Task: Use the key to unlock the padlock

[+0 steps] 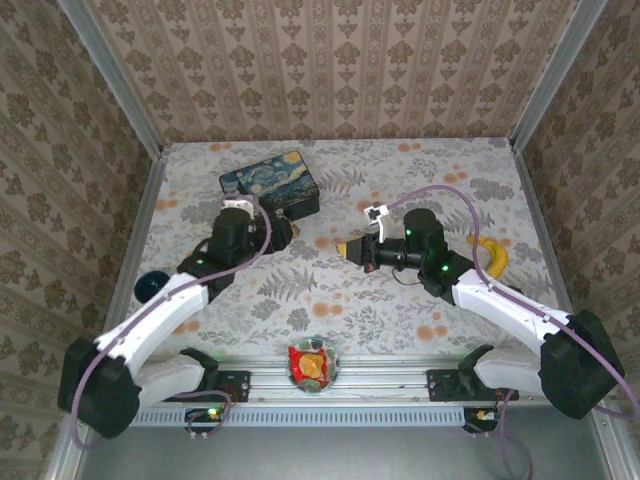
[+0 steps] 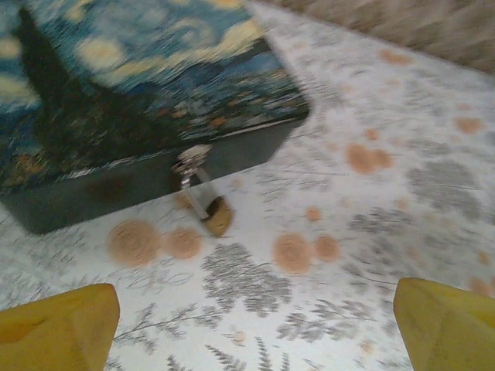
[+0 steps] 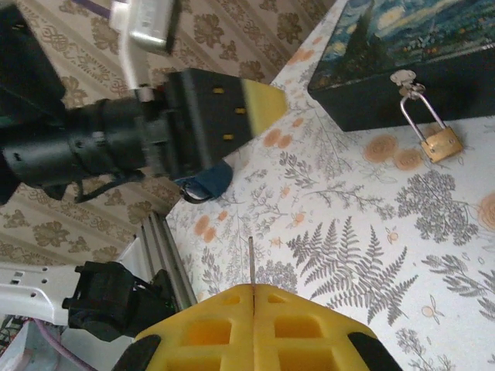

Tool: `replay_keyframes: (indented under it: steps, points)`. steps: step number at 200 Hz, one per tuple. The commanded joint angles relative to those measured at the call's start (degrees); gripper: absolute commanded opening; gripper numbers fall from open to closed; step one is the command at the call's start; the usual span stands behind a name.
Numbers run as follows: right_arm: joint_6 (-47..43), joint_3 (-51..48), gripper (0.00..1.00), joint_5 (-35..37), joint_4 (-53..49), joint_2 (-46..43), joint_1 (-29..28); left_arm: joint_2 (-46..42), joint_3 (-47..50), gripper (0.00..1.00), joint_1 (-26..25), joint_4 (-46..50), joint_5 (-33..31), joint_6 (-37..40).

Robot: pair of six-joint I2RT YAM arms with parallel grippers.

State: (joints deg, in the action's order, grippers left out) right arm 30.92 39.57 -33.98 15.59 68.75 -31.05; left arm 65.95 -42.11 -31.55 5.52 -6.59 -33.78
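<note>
Left wrist view shows the padlock (image 2: 218,216) lying on the desk (image 2: 371,232) against the front of the painted tin (image 2: 116,93), its shackle hooked through the tin's hasp, with the left jaws wide apart and clear of it. Right wrist view shows the right jaws pressed together on a thin key (image 3: 251,263), well apart from the padlock.
</note>
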Motion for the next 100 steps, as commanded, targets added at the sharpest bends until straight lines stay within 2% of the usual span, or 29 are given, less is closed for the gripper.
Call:
replay_keyframes:
  steps: [1, 26, 50, 100]
  points:
    - [1.50, -1.40, 0.00, 1.72, -0.27, -0.81, 0.97, 7.26, -3.43, 0.92, -1.94, 1.18, -14.99, -10.41]
    - [1.52, -1.82, 0.00, 1.55, -0.89, -1.13, 2.01, 18.13, -11.47, 0.92, -4.18, 8.14, -20.65, -15.99]
    - [1.47, -2.43, 0.00, 2.21, -1.97, -1.83, 2.72, 27.67, -20.87, 0.90, -4.87, 16.23, -21.85, -19.39]
    - [-1.06, -2.83, 0.00, 7.64, -8.11, -4.77, 3.19, 36.99, -26.84, 0.84, -5.54, 12.55, -20.85, -21.34]
